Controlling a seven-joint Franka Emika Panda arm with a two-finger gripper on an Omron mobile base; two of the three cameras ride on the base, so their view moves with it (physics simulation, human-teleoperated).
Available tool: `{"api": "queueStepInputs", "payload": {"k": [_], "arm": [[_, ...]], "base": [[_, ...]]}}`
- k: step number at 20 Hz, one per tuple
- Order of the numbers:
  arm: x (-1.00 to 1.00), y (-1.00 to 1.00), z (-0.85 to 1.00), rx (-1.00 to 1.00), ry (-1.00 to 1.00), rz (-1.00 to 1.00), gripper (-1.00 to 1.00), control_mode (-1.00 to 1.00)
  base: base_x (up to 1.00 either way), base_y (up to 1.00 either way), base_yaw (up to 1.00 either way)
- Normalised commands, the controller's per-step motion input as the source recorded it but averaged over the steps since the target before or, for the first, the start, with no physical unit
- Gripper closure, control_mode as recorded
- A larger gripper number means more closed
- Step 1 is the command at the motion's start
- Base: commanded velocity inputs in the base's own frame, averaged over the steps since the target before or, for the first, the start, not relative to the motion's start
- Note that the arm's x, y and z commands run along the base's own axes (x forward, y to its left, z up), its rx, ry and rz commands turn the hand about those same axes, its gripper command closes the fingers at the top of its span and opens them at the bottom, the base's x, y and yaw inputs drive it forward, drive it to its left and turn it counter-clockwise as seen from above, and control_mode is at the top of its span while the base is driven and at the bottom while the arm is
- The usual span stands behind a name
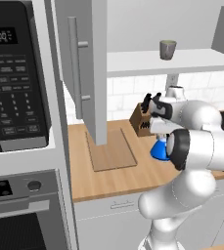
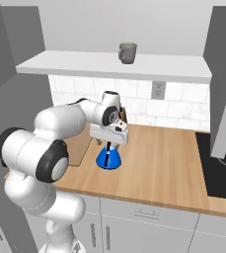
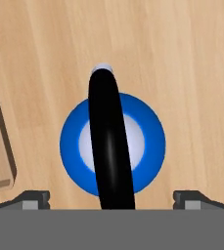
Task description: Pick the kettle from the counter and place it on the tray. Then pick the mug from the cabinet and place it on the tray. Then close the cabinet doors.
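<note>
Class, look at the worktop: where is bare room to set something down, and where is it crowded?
Free: the tray surface, and the counter between the kettle and the black cooktop. Crowded: around the kettle, with the open gripper above it and the knife block behind.

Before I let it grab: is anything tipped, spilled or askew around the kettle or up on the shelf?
Nothing stands out. The kettle stands upright on the counter, its handle centred between the wide jaws. The mug is upright on the cabinet shelf; the tray lies flat.
</note>
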Motion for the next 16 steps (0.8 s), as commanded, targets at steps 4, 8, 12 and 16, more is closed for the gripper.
{"api": "queueStepInputs", "payload": {"k": [4,8,12,16], "arm": [[-0.1,0.0,-0.18,0.0,0.0,0.0,-1.0,-1.0],[-0.17,0.2,-0.25,-0.01,0.0,0.0,-1.0,-1.0],[-0.1,0.08,-0.27,0.0,0.0,0.01,-1.0,-1.0],[-0.14,0.14,-0.24,0.0,0.0,0.01,1.0,-1.0]], "base": [[0.0,0.0,0.0],[0.0,0.0,0.0],[0.0,0.0,0.0],[0.0,0.0,0.0]]}}
